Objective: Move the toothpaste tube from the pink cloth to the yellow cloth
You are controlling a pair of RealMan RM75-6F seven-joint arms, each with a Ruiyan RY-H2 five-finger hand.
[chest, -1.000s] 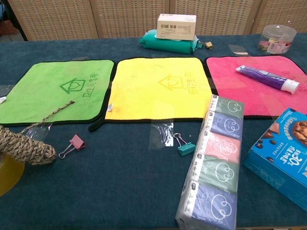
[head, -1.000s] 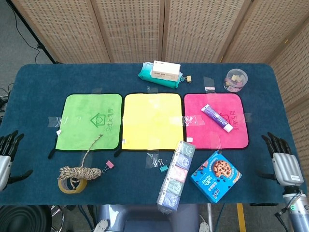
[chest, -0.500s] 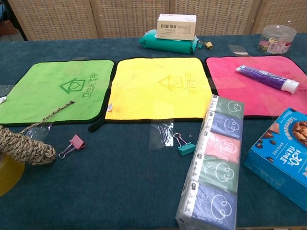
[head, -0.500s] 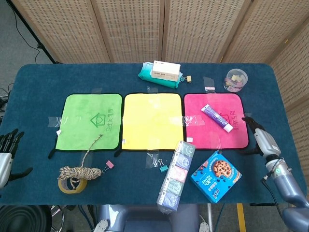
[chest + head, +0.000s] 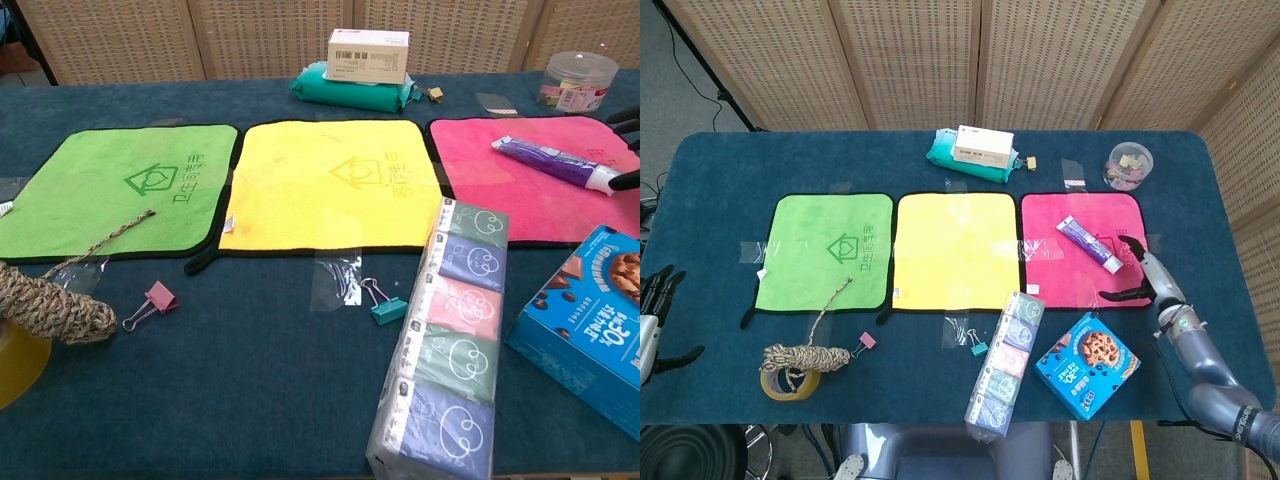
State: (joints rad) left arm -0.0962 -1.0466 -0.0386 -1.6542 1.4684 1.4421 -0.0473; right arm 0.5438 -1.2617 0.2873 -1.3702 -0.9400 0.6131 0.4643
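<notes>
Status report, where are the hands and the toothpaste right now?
Right hand open beside toothpaste tube, not gripping. Left hand open at table edge. Tube on pink cloth. Yellow cloth bare.

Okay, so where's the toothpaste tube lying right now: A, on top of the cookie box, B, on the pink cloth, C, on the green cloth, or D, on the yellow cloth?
B: the toothpaste tube lies flat on the pink cloth, with the right hand open close beside its cap end and not holding it; the yellow cloth has nothing on it.
</notes>
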